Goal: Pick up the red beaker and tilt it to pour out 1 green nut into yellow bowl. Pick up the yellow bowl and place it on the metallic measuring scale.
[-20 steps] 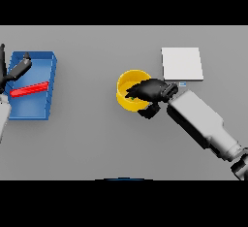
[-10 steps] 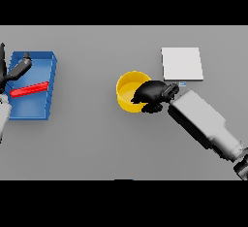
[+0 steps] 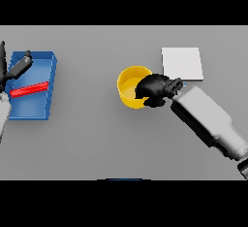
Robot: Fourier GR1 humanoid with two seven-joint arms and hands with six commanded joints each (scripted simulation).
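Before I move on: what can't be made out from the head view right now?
- Yellow bowl: its right rim and any nut inside, covered by the right hand.
- Right hand: whether its fingers grip the rim or merely rest there cannot be told.
- Left hand: partly cut off by the left edge, over the blue tray.
- Red beaker: shows only as a thin bar; contents too small to tell.

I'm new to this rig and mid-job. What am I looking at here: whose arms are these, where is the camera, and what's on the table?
This is the view from the robot's head, looking down at a grey table. The big white and grey arm on the right ends in its dark right hand, whose fingers are curled over the rim of the yellow bowl. Just beyond the bowl lies the flat pale measuring scale. At the left edge the left hand shows over a blue tray that holds a red bar-shaped object.
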